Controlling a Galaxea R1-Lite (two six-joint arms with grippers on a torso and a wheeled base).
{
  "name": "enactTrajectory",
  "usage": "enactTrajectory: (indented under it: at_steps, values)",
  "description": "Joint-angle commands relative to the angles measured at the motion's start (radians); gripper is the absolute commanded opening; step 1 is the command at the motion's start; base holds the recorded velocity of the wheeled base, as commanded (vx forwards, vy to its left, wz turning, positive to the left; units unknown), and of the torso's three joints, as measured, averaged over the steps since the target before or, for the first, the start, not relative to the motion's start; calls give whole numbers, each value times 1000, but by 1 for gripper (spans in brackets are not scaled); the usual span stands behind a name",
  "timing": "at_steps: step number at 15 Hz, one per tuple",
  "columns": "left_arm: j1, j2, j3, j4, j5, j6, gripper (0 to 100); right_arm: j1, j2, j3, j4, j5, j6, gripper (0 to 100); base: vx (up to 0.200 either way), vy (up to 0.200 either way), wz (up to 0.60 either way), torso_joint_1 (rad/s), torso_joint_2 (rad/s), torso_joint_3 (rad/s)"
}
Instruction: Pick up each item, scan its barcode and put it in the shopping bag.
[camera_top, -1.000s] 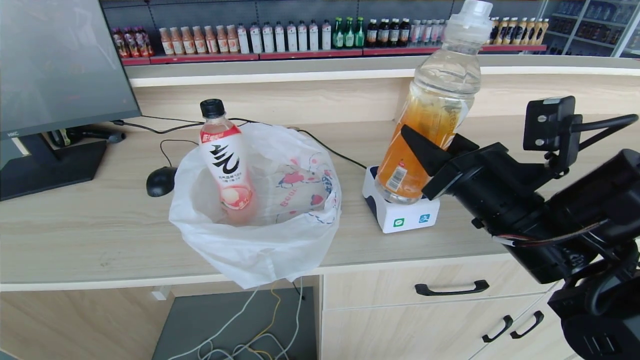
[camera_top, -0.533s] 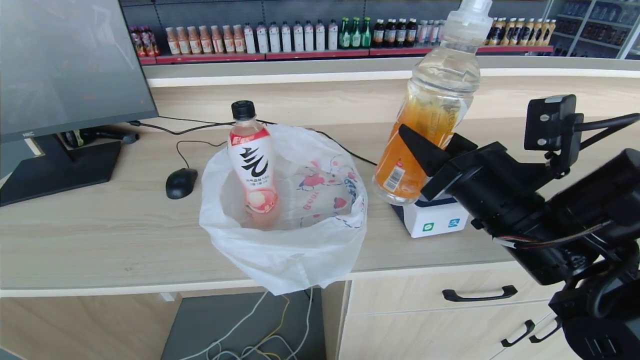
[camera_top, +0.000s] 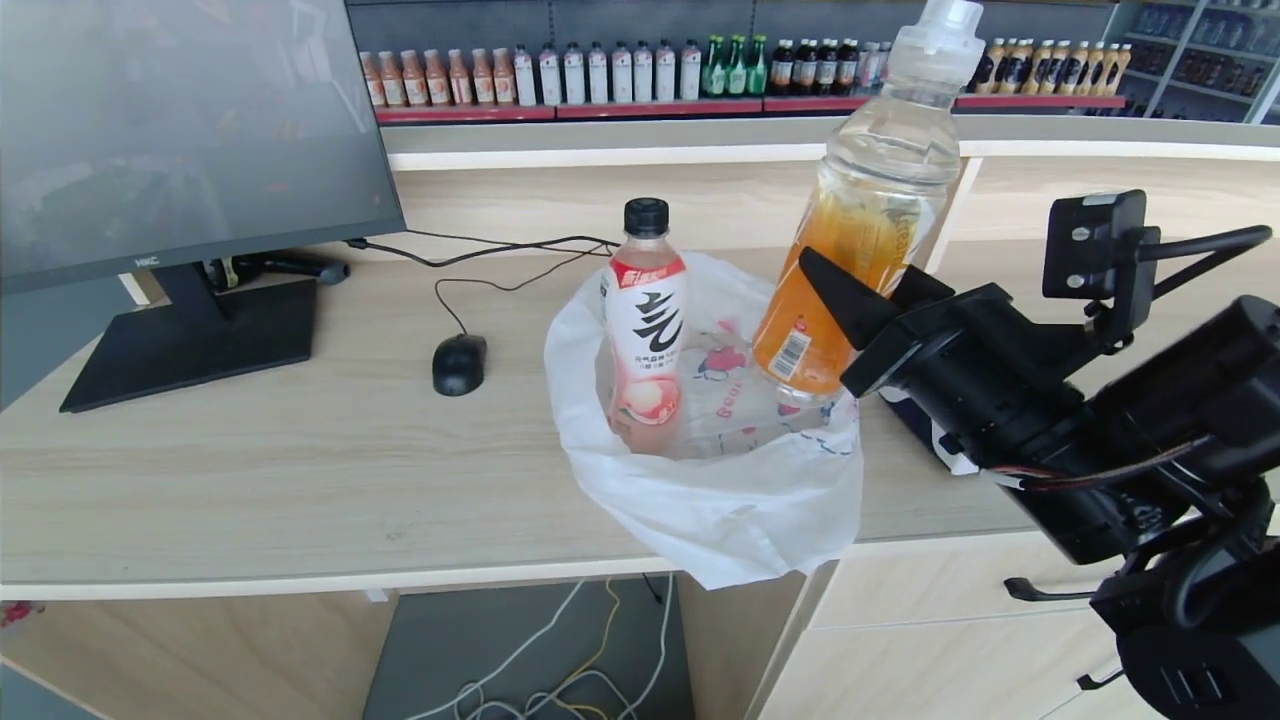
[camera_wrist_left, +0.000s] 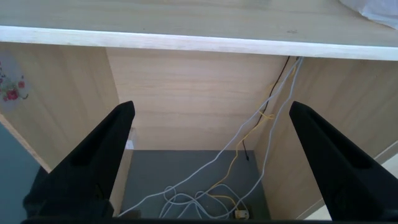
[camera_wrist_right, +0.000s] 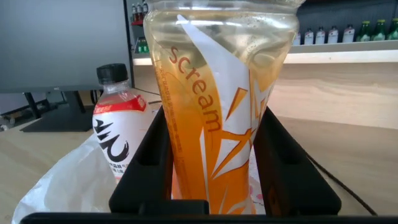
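Wood-grain checkout counter (camera_top: 250, 450), with a back shelf of bottled drinks (camera_top: 640, 75) running behind it: the right gripper (camera_top: 850, 290) (camera_wrist_right: 214, 168) has its black jaws clamped on the lower half of an orange drink bottle (camera_top: 860, 200) (camera_wrist_right: 217, 93), one finger (camera_top: 835, 285) pressed against the side nearest the camera. The bottle hangs in the air, tilted slightly, its base just above the right-hand side of the mouth of the shopping bag (camera_top: 720, 500) (camera_wrist_right: 56, 186). It is clear plastic with a white cap, orange liquid filling about the lower two thirds, and a label with a barcode low on its side.

Just beside it, a peach drink bottle (camera_top: 645, 320) (camera_wrist_right: 118, 137) with a black cap and a red-and-white label stands upright inside the white plastic bag, whose lower folds spill over the counter's front edge. A white scanner box (camera_top: 945, 450) sits mostly hidden behind the right gripper.

Farther along the counter lie a black mouse (camera_top: 459, 363) on its cord and a dark monitor (camera_top: 180, 120) on a flat stand.

Below the counter edge, the left gripper (camera_wrist_left: 211, 162) hangs with its jaws spread wide and nothing between them, facing a recess where loose cables (camera_wrist_left: 249, 155) trail down to the floor.
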Motion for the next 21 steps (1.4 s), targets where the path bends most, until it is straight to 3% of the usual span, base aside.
enactTrajectory:
  at_steps: [1,10,21]
  values:
    - [1,0,0,-1,-1,0,100,0,19,-8,-1,0,3,0,0,0,0,0,0,0]
    - [1,0,0,-1,-1,0,100,-23,161,-85,-1,0,15,0,0,0,0,0,0,0]
    - [1,0,0,-1,-1,0,100,-25,244,-83,-1,0,5,0,0,0,0,0,0,0]
